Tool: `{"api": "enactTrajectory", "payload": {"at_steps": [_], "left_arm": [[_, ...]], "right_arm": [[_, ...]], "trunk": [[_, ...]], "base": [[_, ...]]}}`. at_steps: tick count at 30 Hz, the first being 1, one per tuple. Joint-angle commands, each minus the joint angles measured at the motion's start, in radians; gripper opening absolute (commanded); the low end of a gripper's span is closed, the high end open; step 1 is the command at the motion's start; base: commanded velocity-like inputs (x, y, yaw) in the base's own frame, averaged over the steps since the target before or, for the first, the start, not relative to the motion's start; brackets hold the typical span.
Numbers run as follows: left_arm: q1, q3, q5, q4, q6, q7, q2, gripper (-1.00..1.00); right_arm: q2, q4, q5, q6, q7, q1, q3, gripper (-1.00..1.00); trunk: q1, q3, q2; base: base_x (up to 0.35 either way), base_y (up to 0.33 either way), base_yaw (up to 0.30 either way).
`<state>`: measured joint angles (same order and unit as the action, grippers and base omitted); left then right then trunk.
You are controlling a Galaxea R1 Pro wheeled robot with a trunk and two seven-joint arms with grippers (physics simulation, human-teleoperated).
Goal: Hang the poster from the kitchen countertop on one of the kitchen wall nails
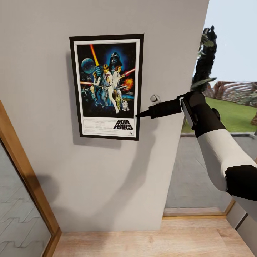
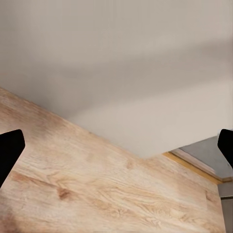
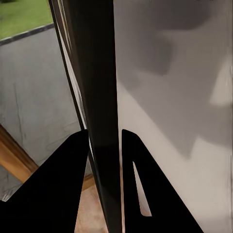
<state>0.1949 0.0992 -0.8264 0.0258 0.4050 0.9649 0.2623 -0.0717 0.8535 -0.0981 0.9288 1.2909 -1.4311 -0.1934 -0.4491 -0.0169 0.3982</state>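
Your poster is held just off the grey wall, upright, at the height of your right arm. Your right gripper reaches in from the right and meets the poster's right edge low down, level with the "STAR WARS" title. In the right wrist view the 2 black fingers sit on either side of the dark frame edge, closed in on it with no gap showing, so the jaws are clamped on the poster's edge.

Just right of that edge, slightly above the gripper, a small pale nail sticks out of the wall, apart from the frame. The poster casts a narrow shadow down its left side and under its bottom edge.

For room: the wall ends at a vertical corner to the right of your arm, with a glass opening and lawn beyond. A wooden door frame runs diagonally at the left edge. Bare wall lies left of, above and below the poster, down to the wood floor.

Your left gripper hangs over the wood floor near the wall's base; its 2 fingertips show at opposite edges of the left wrist view, jaws spread wide, holding nothing.
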Motion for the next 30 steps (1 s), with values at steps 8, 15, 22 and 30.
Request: {"api": "enactTrajectory", "payload": {"at_steps": [8,15,22,30], "left_arm": [[0.001,0.008,0.007,-0.001,0.005,0.003,0.0,1.0],[-0.002,0.007,0.007,0.0,0.006,0.003,-0.004,1.0],[-0.002,0.007,0.007,0.0,0.006,0.003,-0.004,1.0],[-0.002,0.007,0.007,0.0,0.006,0.003,-0.004,1.0]], "right_arm": [[0.0,0.001,-0.009,0.007,0.01,-0.001,0.0,-1.0],[0.0,0.003,0.004,0.011,0.008,-0.001,0.007,-1.0],[0.0,0.003,0.004,0.011,0.008,-0.001,0.007,-1.0],[0.0,0.003,0.004,0.011,0.008,-0.001,0.007,-1.0]], "trunk": [[-0.001,-0.002,0.002],[-0.001,-0.002,0.002],[-0.001,-0.002,0.002],[-0.001,-0.002,0.002]], "base": [[0.273,0.0,0.0],[0.035,0.0,0.0],[0.0,0.0,0.0],[0.0,0.0,0.0]]}}
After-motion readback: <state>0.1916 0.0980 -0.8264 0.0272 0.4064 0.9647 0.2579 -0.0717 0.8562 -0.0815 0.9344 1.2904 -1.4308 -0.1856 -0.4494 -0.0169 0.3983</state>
